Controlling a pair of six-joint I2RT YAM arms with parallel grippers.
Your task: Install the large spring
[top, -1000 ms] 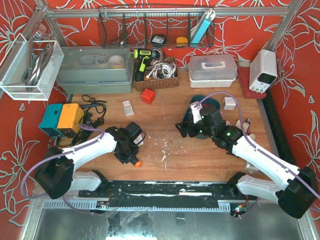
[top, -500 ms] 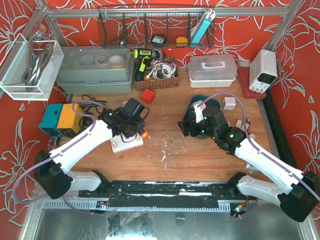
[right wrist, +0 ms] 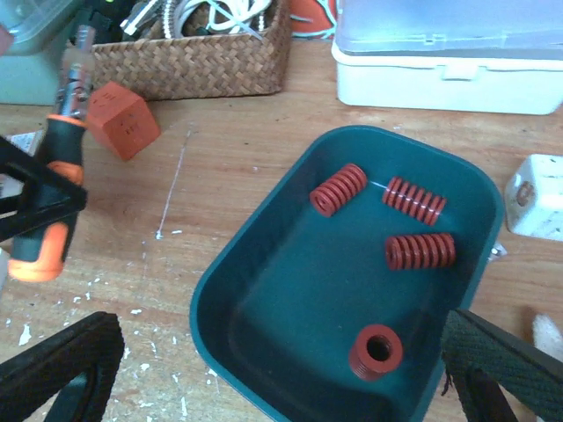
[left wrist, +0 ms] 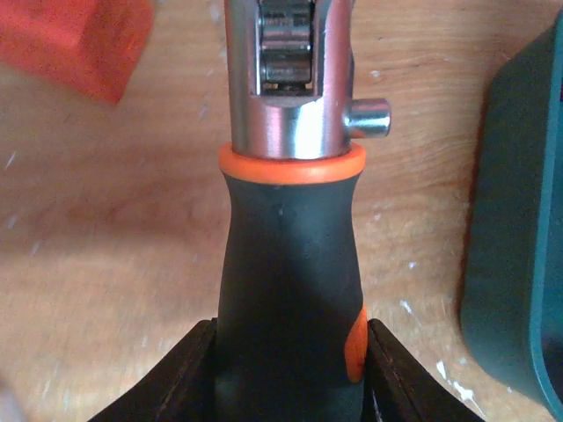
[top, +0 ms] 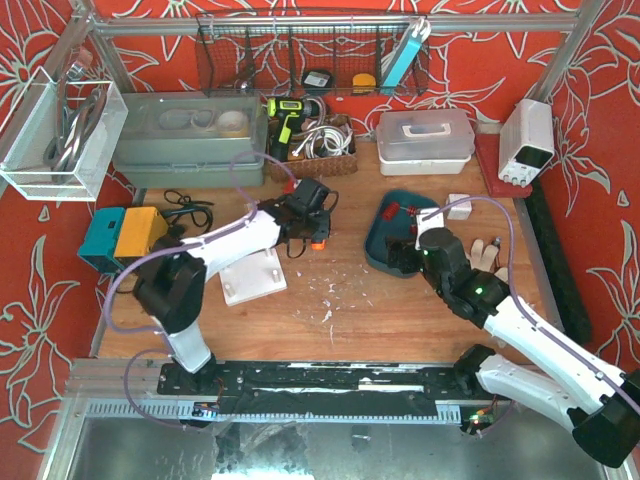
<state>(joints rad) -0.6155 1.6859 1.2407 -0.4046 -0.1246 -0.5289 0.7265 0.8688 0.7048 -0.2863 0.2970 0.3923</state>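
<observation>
Several red springs [right wrist: 420,251] lie in a teal tray [right wrist: 264,255]; one stands on end [right wrist: 376,350]. I cannot tell which is the large one. The springs [top: 400,212] and the tray [top: 378,248] also show in the top view. My right gripper [right wrist: 281,374] is open and empty, just above the tray's near end [top: 412,258]. My left gripper [left wrist: 290,369] is shut on the black and orange handle of a ratchet screwdriver [left wrist: 290,255], left of the tray above the table [top: 314,226]. A white block [top: 252,275] lies on the table below the left arm.
An orange cube [right wrist: 123,119] sits near a wicker basket [right wrist: 193,53]. A white lidded box [top: 425,135], a small white cube [top: 459,206] and a power supply [top: 527,140] stand at the back right. A teal and yellow box [top: 125,238] sits at the left.
My left arm has swung from the near left to the far middle, carrying the screwdriver and uncovering the white block. My right gripper has shifted a little to the right, uncovering the tray and springs.
</observation>
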